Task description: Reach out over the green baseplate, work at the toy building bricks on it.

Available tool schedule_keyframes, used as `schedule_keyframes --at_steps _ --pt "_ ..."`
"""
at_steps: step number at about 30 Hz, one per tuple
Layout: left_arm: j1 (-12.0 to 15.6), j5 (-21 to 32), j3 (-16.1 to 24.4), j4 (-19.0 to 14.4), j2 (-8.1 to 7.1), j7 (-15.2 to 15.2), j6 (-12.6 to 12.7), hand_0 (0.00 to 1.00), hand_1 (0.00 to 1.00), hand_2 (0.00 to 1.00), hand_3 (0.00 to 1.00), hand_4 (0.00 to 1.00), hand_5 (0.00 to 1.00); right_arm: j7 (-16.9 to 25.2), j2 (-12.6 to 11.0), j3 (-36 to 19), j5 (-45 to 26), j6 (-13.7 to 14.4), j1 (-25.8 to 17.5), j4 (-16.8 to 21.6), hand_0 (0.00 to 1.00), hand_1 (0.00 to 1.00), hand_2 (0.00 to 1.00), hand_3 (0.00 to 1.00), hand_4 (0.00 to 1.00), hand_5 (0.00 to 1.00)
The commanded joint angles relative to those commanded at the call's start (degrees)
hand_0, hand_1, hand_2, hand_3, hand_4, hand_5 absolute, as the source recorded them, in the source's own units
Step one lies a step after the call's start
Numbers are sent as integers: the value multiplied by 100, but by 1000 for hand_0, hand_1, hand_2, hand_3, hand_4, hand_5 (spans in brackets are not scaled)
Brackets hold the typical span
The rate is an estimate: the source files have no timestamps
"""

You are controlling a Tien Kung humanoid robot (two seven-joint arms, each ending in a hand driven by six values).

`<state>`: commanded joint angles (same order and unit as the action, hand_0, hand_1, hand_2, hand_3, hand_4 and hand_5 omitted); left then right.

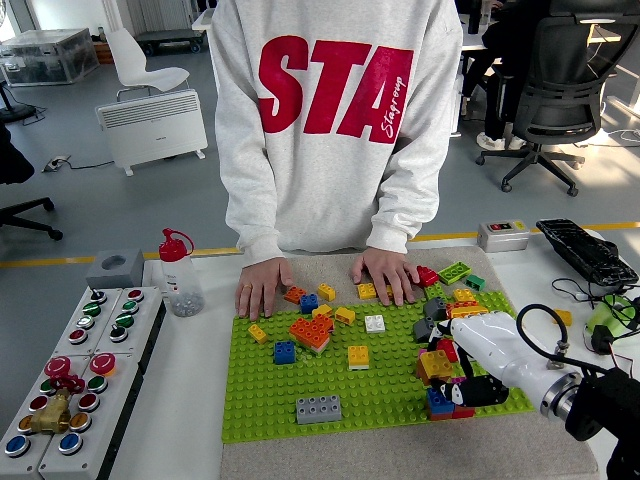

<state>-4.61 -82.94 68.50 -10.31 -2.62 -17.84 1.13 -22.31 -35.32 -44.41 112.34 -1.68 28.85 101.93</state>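
Large red "STA" is printed on the person's grey sweatshirt (335, 120), with smaller slanted script "Stagroup" set inside the A.

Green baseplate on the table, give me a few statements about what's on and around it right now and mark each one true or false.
1. A person's two hands rest flat at the far edge of the green baseplate. True.
2. The right robot hand is over the left half of the baseplate. False: it reaches in from the right, over the right part by the blue and pink bricks.
3. A grey brick sits near the baseplate's near edge. True.
4. The clear bottle with the red cap stands on the baseplate. False: it stands on the table left of it.
5. The left robot hand is working at the bricks. False: it is not in view.
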Motion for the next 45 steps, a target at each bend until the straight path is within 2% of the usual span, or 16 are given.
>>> schedule_keyframes --at_steps 4,15,32,45 --pt "-16 15 -4 0 -5 3 0 692 690 652 618 360 998 -41 31 65 35 -44 81 0 251 101 206 506 585 177" --pt "-40 5 7 0 -12 -5 0 692 690 652 618 360 998 -90 -102 71 12 -122 30 0 251 100 206 506 584 178" --pt "-65 0 10 0 -15 -6 0 692 689 652 617 361 998 -20 -82 99 -16 -51 3 0 252 101 205 506 582 181" --pt "-75 -13 20 0 -13 -2 6 692 689 651 617 361 998 24 -73 65 10 -13 -42 -380 252 101 204 504 582 186"
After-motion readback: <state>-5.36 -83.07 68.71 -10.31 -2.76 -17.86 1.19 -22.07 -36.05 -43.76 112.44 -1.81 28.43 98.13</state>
